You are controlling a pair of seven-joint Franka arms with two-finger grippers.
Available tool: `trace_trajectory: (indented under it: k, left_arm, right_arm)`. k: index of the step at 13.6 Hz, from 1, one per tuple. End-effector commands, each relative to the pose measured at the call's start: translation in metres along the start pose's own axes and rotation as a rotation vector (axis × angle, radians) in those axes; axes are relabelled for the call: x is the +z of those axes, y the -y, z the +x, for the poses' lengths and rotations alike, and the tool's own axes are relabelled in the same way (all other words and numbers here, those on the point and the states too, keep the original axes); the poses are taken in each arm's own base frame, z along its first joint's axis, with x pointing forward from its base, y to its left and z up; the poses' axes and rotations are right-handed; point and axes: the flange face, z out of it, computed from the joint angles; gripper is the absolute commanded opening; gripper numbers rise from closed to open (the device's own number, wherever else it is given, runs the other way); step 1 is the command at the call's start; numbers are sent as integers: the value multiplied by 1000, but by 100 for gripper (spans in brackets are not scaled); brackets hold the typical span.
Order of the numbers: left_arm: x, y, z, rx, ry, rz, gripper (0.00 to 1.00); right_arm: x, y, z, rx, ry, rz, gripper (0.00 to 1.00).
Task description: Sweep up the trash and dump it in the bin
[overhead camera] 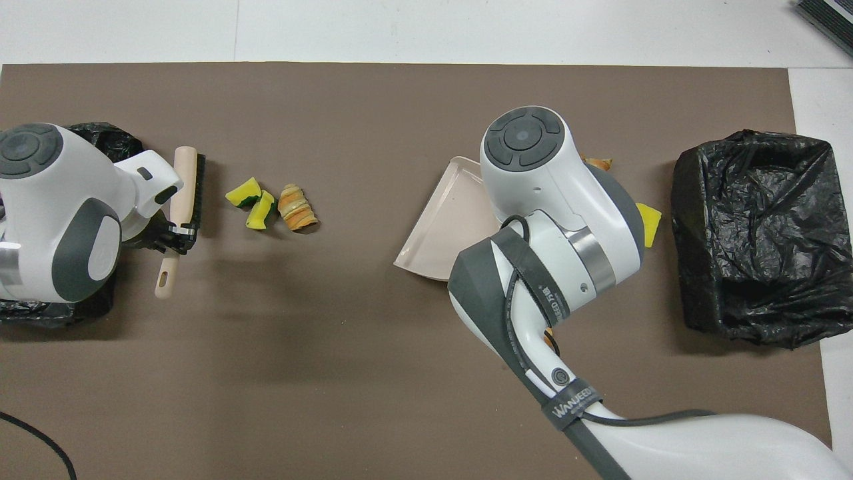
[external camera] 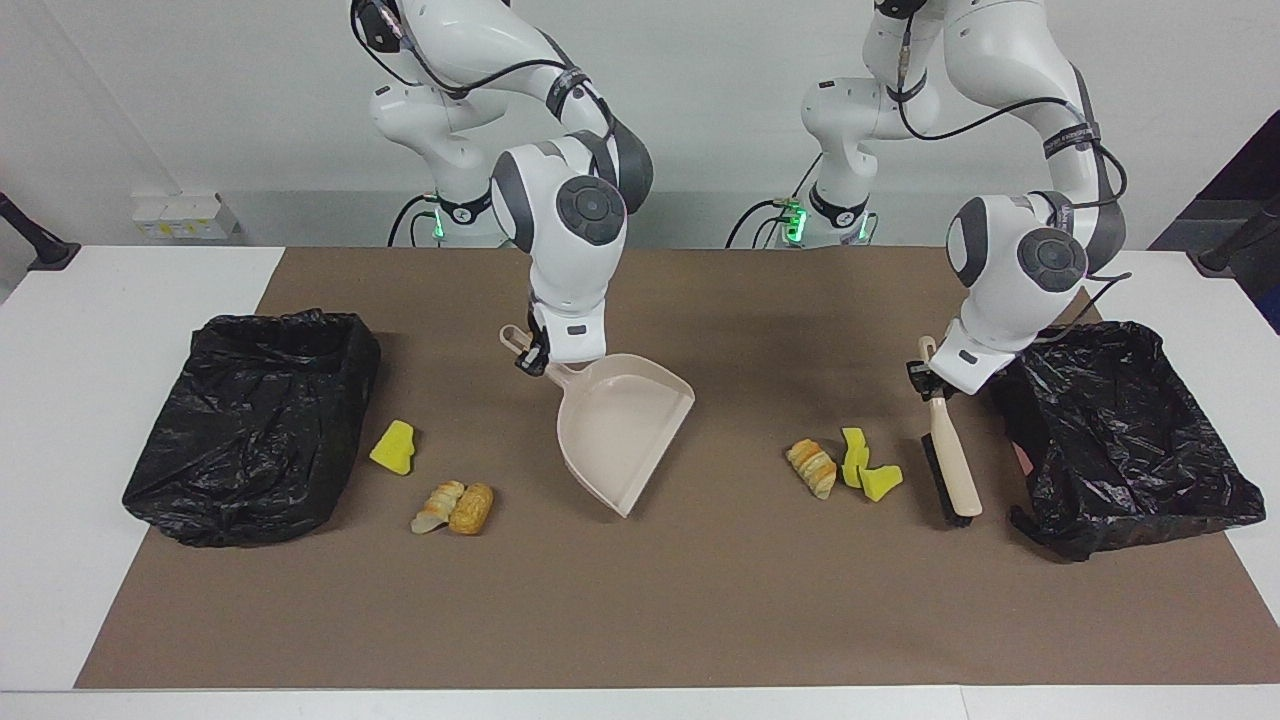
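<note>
Golden-brown roll [external camera: 811, 468] and two yellow sponge chunks [external camera: 867, 467] lay just beside the brush [external camera: 950, 462], which the left gripper [external camera: 930, 380] clamped by its handle, bristles down. Right gripper [external camera: 533, 352] gripped the tilted beige dustpan [external camera: 620, 425] over the mat [external camera: 640, 600], near two rolls [external camera: 455, 508] and another sponge chunk [external camera: 394, 447].

Glossy crinkled black plastic bin liners [external camera: 250, 425]; smooth beige dustpan [external camera: 625, 425], probably plastic; matt brown mat [external camera: 700, 600].
</note>
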Motion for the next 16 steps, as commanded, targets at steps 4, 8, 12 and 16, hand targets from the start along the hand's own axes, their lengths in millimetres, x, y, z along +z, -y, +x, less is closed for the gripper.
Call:
trace_trajectory:
  k: [4, 8, 12, 16]
  left_arm:
    - [12, -62, -53, -48, 19, -53, 0]
    - [18, -124, -62, 6, -9, -75, 0]
    - [16, -168, -72, 22, -15, -162, 0]
    - [12, -214, -88, 55, -29, -188, 0]
  right_arm:
    - [10, -10, -2, -275, -43, -71, 0]
    - [22, -17, 12, -318, -65, -146, 0]
    - [59, -13, 23, -376, -17, -136, 0]
    - [66, -8, 30, -400, -37, -157, 0]
